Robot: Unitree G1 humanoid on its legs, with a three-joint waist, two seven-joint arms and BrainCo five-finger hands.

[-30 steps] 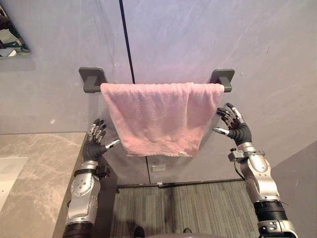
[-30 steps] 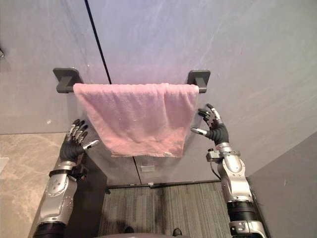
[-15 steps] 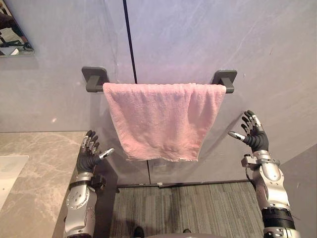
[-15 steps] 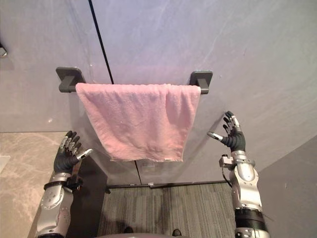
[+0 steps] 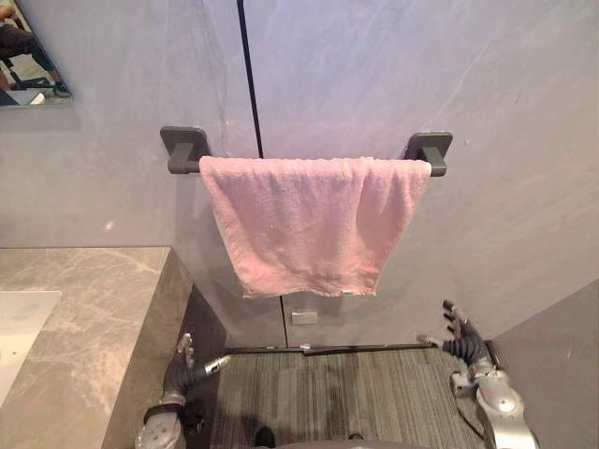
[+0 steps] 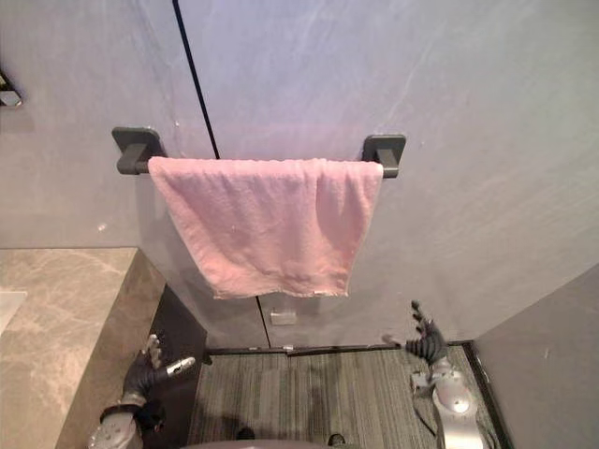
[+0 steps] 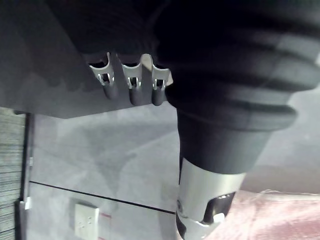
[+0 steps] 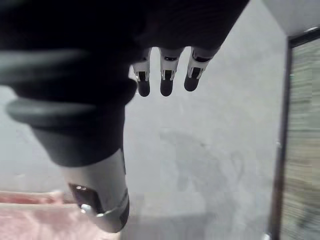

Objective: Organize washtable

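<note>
A pink towel hangs folded over a dark bar held by two dark brackets on the grey wall. Its lower edge is nearly level. My left hand is low beside the dark side of the counter, fingers relaxed and open, holding nothing. My right hand is low at the right near the floor, fingers spread and open. Both hands are well below the towel and apart from it. A strip of pink towel shows past the thumb in the left wrist view.
A marble counter with a white basin stands at the left. A mirror corner hangs at the upper left. A white wall socket sits under the towel. Grey striped flooring lies below.
Both hands have dropped from beside the towel's lower corners to near the floor, staying open. The view has shifted slightly; the towel hangs as before.
</note>
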